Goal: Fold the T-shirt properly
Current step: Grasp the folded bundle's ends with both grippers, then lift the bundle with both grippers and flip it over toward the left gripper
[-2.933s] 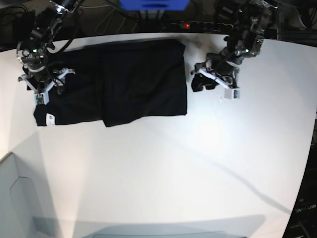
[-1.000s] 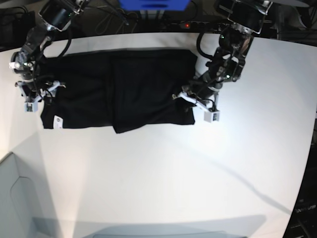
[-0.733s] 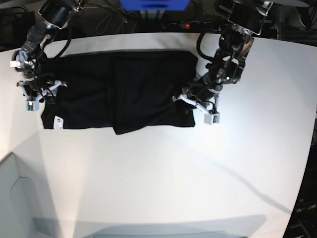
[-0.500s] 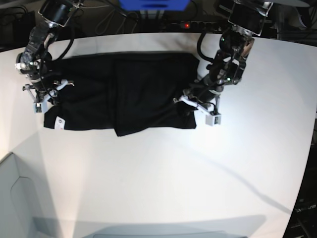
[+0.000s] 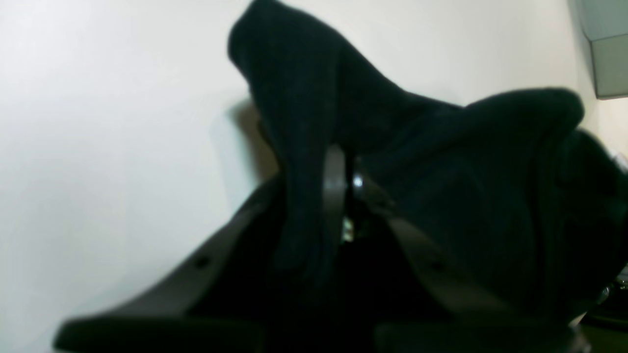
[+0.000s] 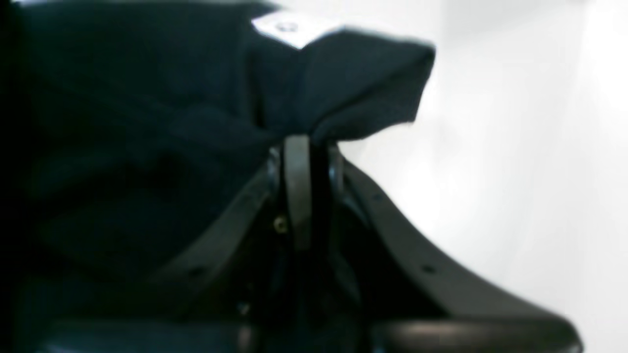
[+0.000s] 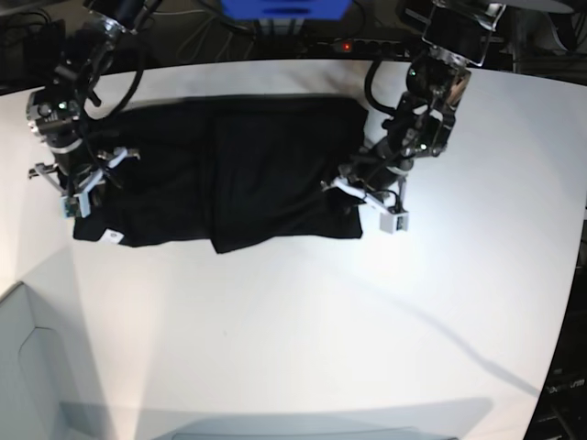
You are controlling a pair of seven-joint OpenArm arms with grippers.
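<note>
Both grippers were clenched on the shirt (image 7: 248,174), which lay folded on the white table (image 7: 367,312) toward its far edge. We saw the left gripper (image 7: 362,194) pinching the shirt's edge on the base view's right, and the right gripper (image 7: 81,179) the opposite end. Wrist views were blurry; cloth was pinched between the fingers (image 5: 333,196), the tips in view. Print wasn't visible. Small white tag (image 7: 112,236) showed near the corner, cut off in the right wrist cam.

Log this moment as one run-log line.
left pincer: shut on T-shirt edge | right pincer: shut on T-shirt corner near white tag | T-shirt: partly folded on table
</note>
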